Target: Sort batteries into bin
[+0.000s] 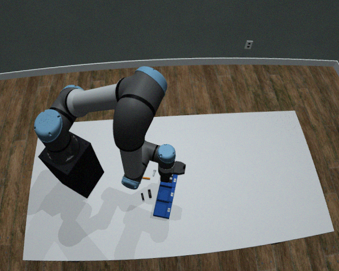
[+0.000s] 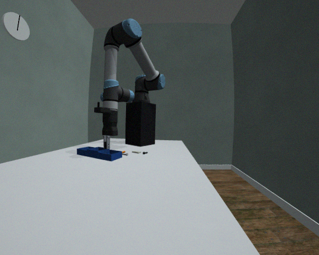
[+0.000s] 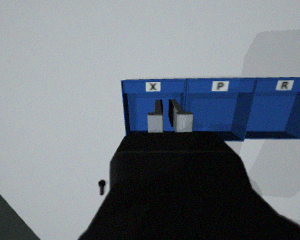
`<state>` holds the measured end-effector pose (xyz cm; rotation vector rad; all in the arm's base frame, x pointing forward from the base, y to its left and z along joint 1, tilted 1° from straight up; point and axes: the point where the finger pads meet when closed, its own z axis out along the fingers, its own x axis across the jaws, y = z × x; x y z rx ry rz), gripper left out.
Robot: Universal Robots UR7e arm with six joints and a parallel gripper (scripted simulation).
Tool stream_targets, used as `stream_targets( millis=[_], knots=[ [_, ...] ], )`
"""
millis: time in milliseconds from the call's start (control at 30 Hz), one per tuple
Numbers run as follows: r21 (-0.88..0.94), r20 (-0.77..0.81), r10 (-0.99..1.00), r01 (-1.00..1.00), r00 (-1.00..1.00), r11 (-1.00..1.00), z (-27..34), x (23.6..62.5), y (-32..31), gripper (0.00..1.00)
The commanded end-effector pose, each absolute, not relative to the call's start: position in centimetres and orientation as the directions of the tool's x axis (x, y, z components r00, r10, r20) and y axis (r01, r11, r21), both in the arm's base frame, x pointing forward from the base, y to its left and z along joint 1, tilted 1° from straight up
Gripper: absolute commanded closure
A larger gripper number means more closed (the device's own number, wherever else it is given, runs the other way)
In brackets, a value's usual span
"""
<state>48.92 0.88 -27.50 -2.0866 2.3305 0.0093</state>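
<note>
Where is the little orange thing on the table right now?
In the top view the orange thing lies on the white table, just left of the robot's tool and the blue bins, near a small grey screw.

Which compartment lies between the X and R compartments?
The compartment marked P, in the wrist view; the jaws hang above the X compartment.
</note>
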Motion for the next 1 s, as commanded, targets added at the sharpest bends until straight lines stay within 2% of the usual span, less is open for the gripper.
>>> stream_targets(
  millis=[0, 267, 967],
  knots=[
    [-0.006, -0.014, -0.994, -0.994, -0.11, 0.11, -28.6, 49.0, 0.9, 0.69],
    [-0.006, -0.014, -0.994, -0.994, -0.11, 0.11, -30.6, 49.0, 0.9, 0.69],
    [-0.006, -0.014, -0.994, -0.994, -0.11, 0.11, -30.6, 49.0, 0.9, 0.69]
  ],
)
